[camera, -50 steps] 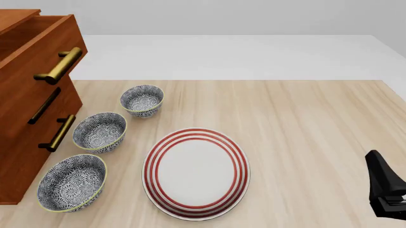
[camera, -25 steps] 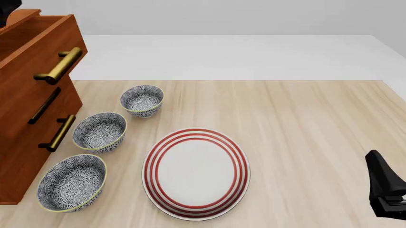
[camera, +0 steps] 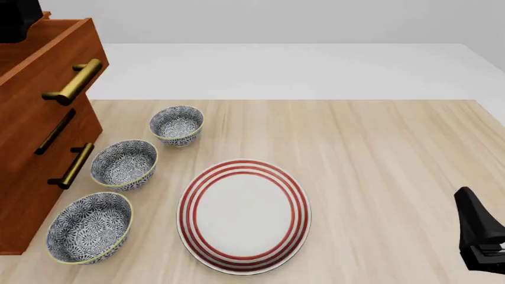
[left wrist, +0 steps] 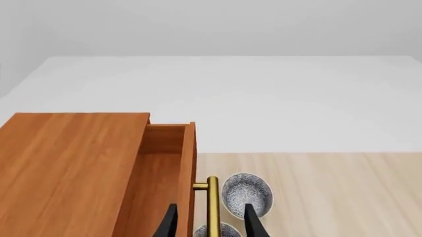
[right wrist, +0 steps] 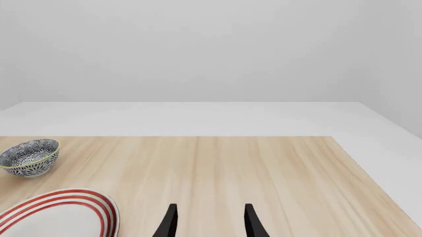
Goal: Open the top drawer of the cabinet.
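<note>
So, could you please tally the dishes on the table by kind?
Patterned bowls: 3
Red-striped plate: 1
Total: 4

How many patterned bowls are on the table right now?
3, in a row beside the cabinet: the far bowl, the middle bowl and the near bowl, all left of the red-striped plate. None appears hidden.
</note>
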`<move>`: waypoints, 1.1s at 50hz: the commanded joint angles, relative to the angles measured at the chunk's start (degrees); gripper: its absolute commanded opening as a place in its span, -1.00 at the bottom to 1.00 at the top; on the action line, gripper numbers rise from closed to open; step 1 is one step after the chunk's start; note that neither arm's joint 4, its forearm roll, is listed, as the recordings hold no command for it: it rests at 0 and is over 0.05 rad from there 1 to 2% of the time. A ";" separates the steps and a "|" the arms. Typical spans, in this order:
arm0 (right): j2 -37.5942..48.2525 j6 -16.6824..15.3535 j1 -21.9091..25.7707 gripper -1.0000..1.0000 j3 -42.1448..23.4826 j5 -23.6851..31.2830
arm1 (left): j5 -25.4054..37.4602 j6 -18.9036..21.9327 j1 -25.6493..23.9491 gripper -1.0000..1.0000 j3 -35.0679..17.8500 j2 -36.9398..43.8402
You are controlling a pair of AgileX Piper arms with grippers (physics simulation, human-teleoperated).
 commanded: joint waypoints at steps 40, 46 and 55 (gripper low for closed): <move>-0.01 0.00 0.00 1.00 0.00 0.00 | -3.71 -0.26 3.77 1.00 1.75 4.70; 0.01 0.01 0.01 1.00 0.00 0.00 | -4.36 -0.31 4.12 1.00 2.25 5.36; 0.00 0.00 0.00 1.00 0.00 0.00 | -5.56 -0.72 4.49 1.00 2.97 6.92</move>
